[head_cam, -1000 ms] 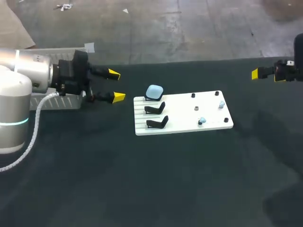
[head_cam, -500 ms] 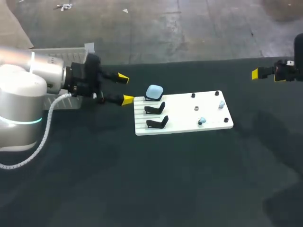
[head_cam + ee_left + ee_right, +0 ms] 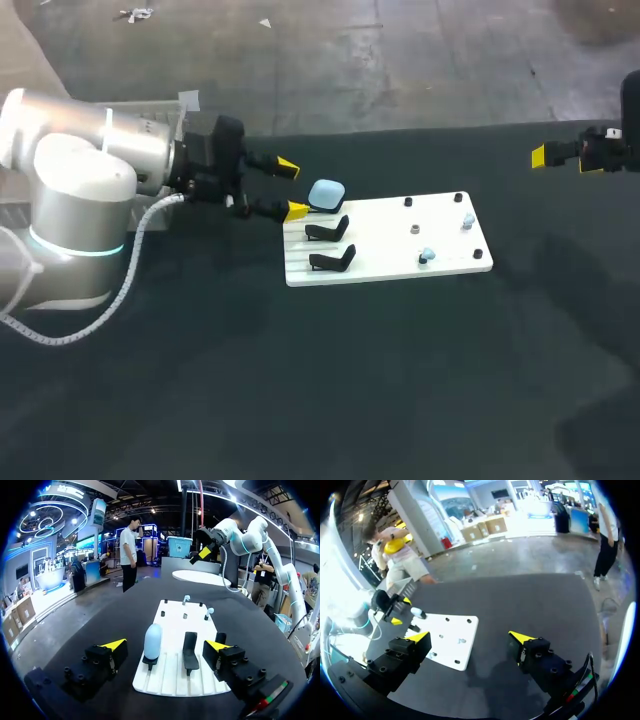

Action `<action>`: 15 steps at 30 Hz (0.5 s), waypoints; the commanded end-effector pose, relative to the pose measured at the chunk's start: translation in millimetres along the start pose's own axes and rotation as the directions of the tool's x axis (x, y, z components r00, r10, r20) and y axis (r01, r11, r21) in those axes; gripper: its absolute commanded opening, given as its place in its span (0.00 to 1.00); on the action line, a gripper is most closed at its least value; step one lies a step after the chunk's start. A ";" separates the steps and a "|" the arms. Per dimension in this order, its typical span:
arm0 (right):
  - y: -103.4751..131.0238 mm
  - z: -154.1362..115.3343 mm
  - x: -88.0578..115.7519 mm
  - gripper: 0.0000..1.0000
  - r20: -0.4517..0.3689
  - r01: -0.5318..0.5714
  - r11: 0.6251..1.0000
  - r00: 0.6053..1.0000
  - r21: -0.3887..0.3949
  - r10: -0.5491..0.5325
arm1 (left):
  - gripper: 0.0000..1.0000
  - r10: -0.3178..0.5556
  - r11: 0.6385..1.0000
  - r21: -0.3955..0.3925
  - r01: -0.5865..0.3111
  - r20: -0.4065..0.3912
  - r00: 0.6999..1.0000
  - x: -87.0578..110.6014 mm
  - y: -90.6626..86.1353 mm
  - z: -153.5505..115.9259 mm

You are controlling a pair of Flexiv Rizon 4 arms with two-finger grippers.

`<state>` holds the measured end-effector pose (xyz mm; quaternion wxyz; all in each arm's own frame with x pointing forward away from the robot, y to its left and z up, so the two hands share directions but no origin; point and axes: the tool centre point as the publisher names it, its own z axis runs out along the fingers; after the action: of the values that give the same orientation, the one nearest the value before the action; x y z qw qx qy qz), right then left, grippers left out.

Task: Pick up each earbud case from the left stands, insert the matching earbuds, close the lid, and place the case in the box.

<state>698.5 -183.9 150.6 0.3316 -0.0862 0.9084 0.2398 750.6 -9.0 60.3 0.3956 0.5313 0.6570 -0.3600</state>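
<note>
Left end effector [image 3: 292,189] level with counter [image 3: 300,400], fingers apart, nothing between them. Pale blue earbud case [image 3: 326,194] just ahead of tips, untouched, on rearmost stand.
- Case propped on edge: likely so fingers can straddle its sides.
- Two black stands [image 3: 330,246] bare.
- Small earbuds [image 3: 426,256] on pegs at opposite end of white board [image 3: 390,268], probably within right arm's reach.
- Right end effector [image 3: 470,639] well apart from board, fingers apart, empty; seemingly parked clear.
- Pale box [image 3: 150,104] behind left arm.
- Writing: none legible on case, board or stands.
</note>
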 end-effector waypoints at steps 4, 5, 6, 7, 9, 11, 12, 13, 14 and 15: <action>-0.8 0.6 -0.1 1.00 0.000 0.001 1.000 1.000 -0.003 -0.001 | 0.98 0.001 0.999 0.049 -0.002 0.015 1.000 5.6 13.2 13.9; -0.8 0.6 -0.1 1.00 0.000 0.001 1.000 1.000 -0.003 -0.001 | 0.96 0.002 0.999 0.049 -0.002 0.014 1.000 6.2 13.7 14.9; -0.8 0.6 -0.1 1.00 0.000 0.001 1.000 1.000 -0.003 -0.001 | 0.94 0.003 0.998 0.064 -0.004 0.022 1.000 7.2 14.4 16.4; -0.8 0.6 -0.1 1.00 0.000 0.001 1.000 1.000 -0.003 -0.001 | 0.92 0.001 0.998 0.065 -0.002 0.017 1.000 8.4 14.9 17.8; -0.8 0.6 -0.1 1.00 0.000 0.001 1.000 1.000 -0.003 -0.001 | 0.93 -0.001 0.997 0.074 0.000 0.016 1.000 9.5 15.4 19.5; -0.8 0.6 -0.1 1.00 0.000 0.001 1.000 1.000 -0.003 -0.001 | 0.92 -0.003 0.997 0.077 0.002 0.014 1.000 10.1 16.0 20.9; -0.8 0.6 -0.1 1.00 0.000 0.001 1.000 1.000 -0.003 -0.001 | 0.87 -0.002 0.997 0.082 0.001 0.013 1.000 10.8 16.2 22.3; -0.8 0.6 -0.1 1.00 0.000 0.001 1.000 1.000 -0.003 -0.001 | 0.85 -0.002 0.997 0.082 0.001 0.013 1.000 11.4 16.7 23.1; -0.8 0.6 -0.1 1.00 0.000 0.001 1.000 1.000 -0.003 -0.001 | 0.82 0.000 0.996 0.087 -0.002 0.015 1.000 12.9 17.8 24.7; -0.8 0.6 -0.1 1.00 0.000 0.001 1.000 1.000 -0.003 -0.001 | 0.83 -0.001 0.996 0.091 0.000 0.019 1.000 13.5 18.3 25.5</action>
<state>698.5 -183.9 150.6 0.3316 -0.0862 0.9083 0.2398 762.4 -20.3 40.1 0.3832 0.5416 0.6402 -0.3873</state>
